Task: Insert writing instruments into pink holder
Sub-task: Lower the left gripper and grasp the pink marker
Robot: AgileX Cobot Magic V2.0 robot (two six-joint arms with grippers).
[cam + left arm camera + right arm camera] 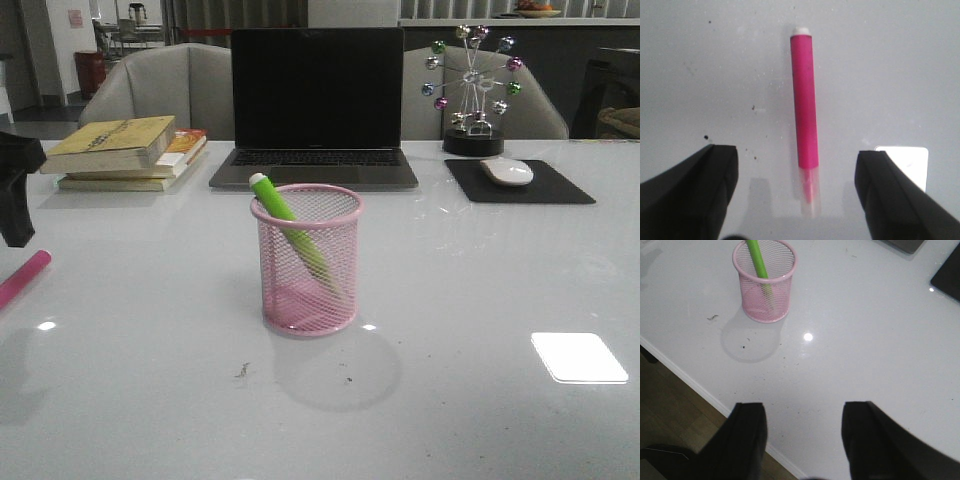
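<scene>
The pink wire-mesh holder (307, 259) stands mid-table with the lime green marker (292, 232) leaning inside it, white tip up; both also show in the right wrist view, holder (765, 282) and green marker (756, 259). The magenta marker (805, 110) lies flat on the white table, at the far left edge in the front view (22, 277). My left gripper (797, 170) hangs open above it, one finger on each side of its clear-capped end, not touching. My right gripper (804, 425) is open and empty over the table's near edge.
Behind the holder sit a laptop (316, 105), stacked books (125, 150), and a mouse (507, 171) on a black pad (520, 183) beside a desk ornament (473, 90). The table's front edge (700, 390) drops to wooden floor near my right gripper.
</scene>
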